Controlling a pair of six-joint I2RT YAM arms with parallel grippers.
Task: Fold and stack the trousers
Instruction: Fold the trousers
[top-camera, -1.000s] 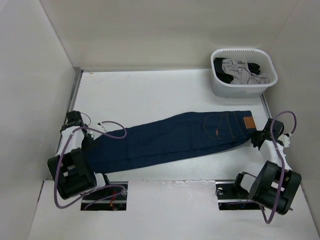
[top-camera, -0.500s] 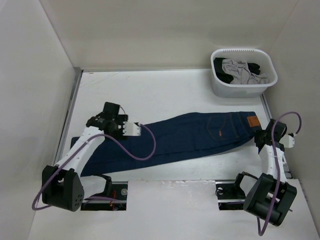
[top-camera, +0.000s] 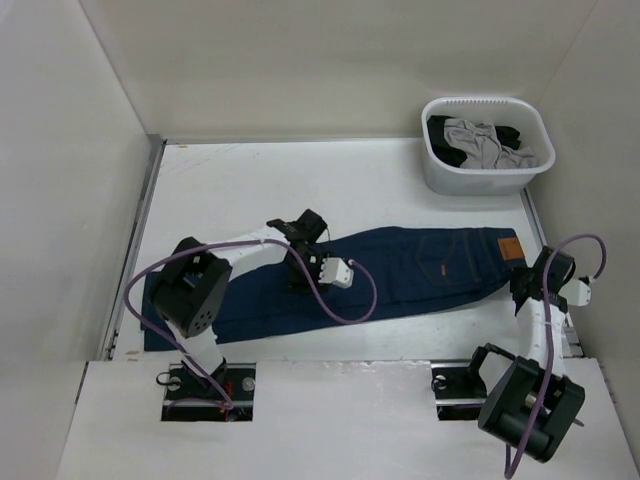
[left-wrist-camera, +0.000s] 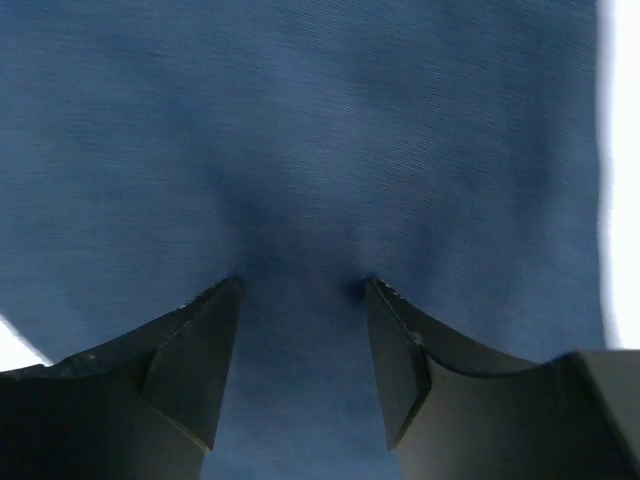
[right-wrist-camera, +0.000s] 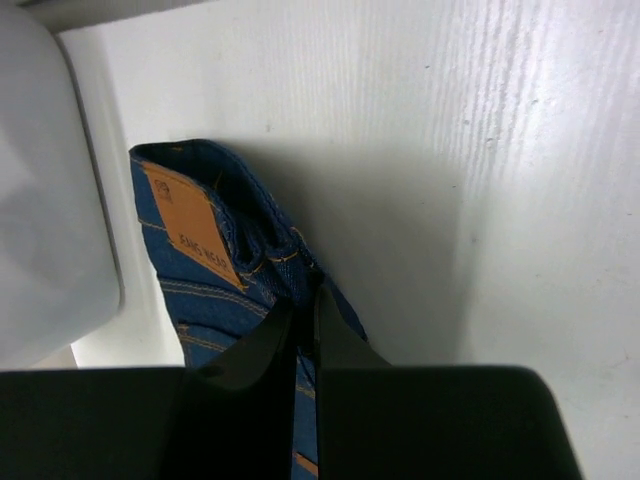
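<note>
The trousers (top-camera: 420, 265), dark blue jeans, lie flat across the table from near left to right, with the tan patch (top-camera: 508, 245) at the right end. My left gripper (top-camera: 303, 278) is open, its tips resting on the legs about mid-length; in the left wrist view denim (left-wrist-camera: 320, 130) fills the space between the spread fingers (left-wrist-camera: 200, 340), and the gripper (left-wrist-camera: 302, 285) holds nothing. My right gripper (top-camera: 525, 285) is shut on the waistband edge; the right wrist view shows the gripper (right-wrist-camera: 305, 300) pinching the denim (right-wrist-camera: 200, 320) just below the patch (right-wrist-camera: 190, 230).
A white plastic basket (top-camera: 440, 175) with grey and black clothes stands at the back right, close behind the waistband. White walls enclose the table on the left, back and right. The arm bases are at the near edge.
My left arm has swung from the hem end at the far left rightward over the legs to their middle. The right gripper has drawn the waistband slightly right.
</note>
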